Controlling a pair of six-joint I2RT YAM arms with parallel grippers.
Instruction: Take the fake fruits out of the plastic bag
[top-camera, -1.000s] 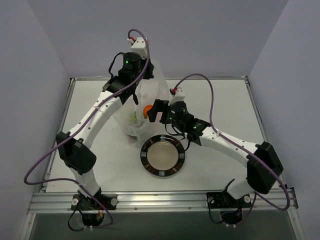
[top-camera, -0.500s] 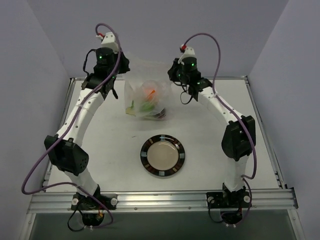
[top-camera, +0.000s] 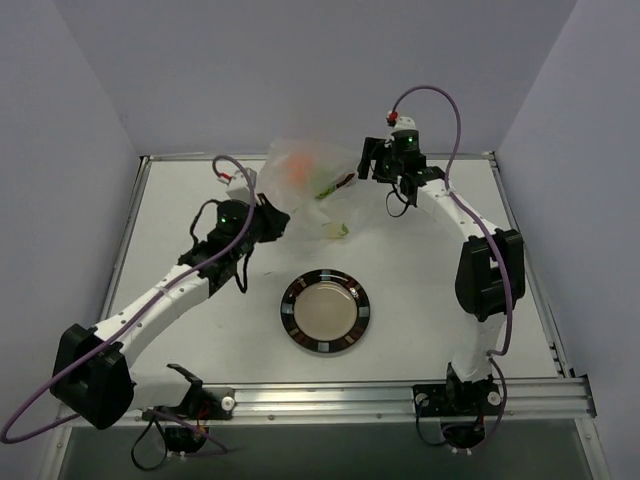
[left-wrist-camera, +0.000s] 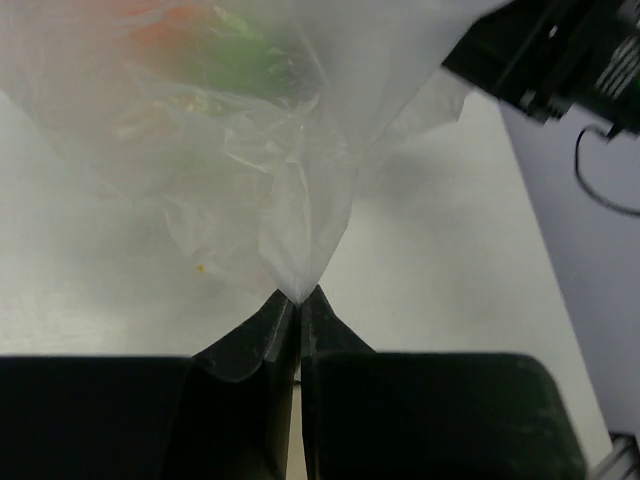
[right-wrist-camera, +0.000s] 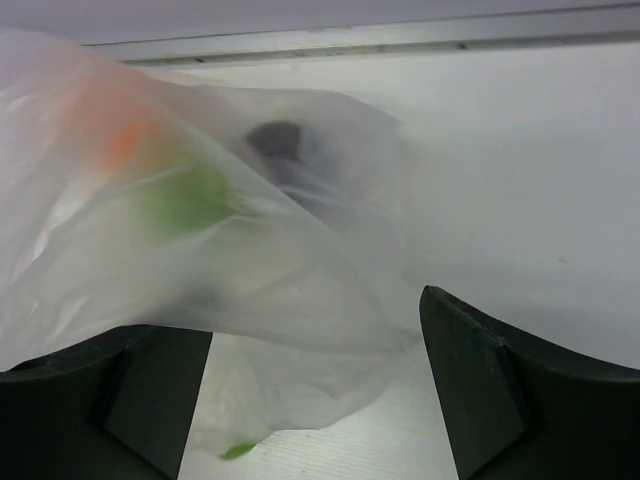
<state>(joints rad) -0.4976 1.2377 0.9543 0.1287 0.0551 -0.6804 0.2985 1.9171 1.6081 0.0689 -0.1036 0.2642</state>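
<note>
Fake fruits bunch inside the plastic bag, which we hold up beyond the plate. Our left claw is clamped on its plate-side corner. Our right claw, fingers spread, faces the fruits from farther beyond and is the nearer one.

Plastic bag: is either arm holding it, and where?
The left gripper pinches a gathered fold of the plastic bag; the right gripper is open, gripping nothing.
</note>
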